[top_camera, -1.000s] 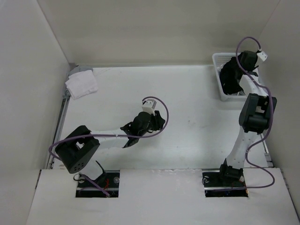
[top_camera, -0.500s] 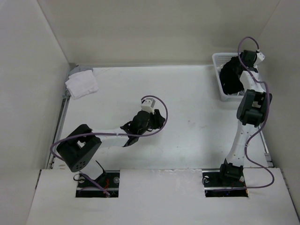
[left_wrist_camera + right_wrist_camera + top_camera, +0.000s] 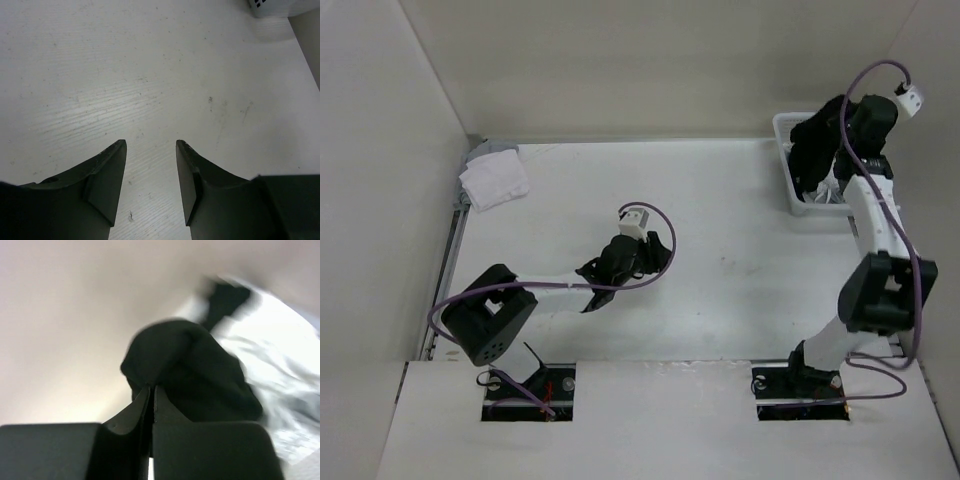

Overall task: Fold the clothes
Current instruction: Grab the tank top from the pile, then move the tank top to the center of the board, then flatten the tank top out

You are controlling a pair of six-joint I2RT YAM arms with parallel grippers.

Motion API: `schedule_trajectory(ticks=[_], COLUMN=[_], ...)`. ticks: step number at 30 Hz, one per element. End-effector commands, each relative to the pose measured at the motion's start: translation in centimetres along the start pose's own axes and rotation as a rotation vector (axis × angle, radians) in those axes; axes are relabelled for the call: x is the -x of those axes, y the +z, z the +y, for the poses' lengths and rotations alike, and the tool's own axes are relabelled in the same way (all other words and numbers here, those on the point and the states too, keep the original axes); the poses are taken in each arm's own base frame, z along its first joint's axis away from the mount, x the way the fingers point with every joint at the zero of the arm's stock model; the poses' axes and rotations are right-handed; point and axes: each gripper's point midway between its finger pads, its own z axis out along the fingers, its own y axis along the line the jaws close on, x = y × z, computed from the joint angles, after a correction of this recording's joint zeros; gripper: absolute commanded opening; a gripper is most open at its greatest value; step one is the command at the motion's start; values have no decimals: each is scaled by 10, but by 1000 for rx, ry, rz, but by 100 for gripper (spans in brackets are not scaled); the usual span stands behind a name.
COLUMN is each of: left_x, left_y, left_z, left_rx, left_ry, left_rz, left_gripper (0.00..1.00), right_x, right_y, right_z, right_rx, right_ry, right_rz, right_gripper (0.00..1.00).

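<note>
The clothes (image 3: 814,152) are a bunched black garment hanging over the white basket (image 3: 790,196) at the back right. My right gripper (image 3: 838,124) is raised above the basket and shut on the top of the garment. In the right wrist view the fingertips (image 3: 151,388) pinch a fold of the black fabric (image 3: 200,370), and the rest droops toward the blurred basket (image 3: 287,365). My left gripper (image 3: 655,250) hovers low over the middle of the table. Its jaws (image 3: 150,145) stand apart over bare tabletop with nothing between them.
A folded white and grey cloth pile (image 3: 492,178) lies at the back left corner. A corner of the basket (image 3: 265,5) shows at the top right of the left wrist view. White walls close in the table at the back and on both sides.
My right gripper closed on the black garment in the basket and rose, drawing the fabric upward. The left arm has hardly shifted.
</note>
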Motion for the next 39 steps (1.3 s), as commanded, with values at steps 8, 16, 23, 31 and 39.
schedule_trajectory(ticks=[8, 16, 23, 31, 39], left_x=[57, 114, 107, 54, 32], left_y=[-26, -71, -80, -63, -29], left_z=[33, 74, 98, 94, 32], left_rx=[39, 104, 144, 169, 67], left_ry=[-153, -284, -337, -281, -109], left_rz=[-176, -352, -336, -162, -13], left_gripper=[43, 53, 59, 54, 47], right_x=[121, 23, -222, -293, -340], right_y=[-318, -378, -304, -295, -341], right_z=[234, 242, 151, 68, -28], right_rx=[934, 1104, 810, 589, 290], right_ry=[121, 156, 62, -119, -319], right_rz=[-206, 74, 530, 660, 772], right_gripper=[3, 10, 34, 40, 25])
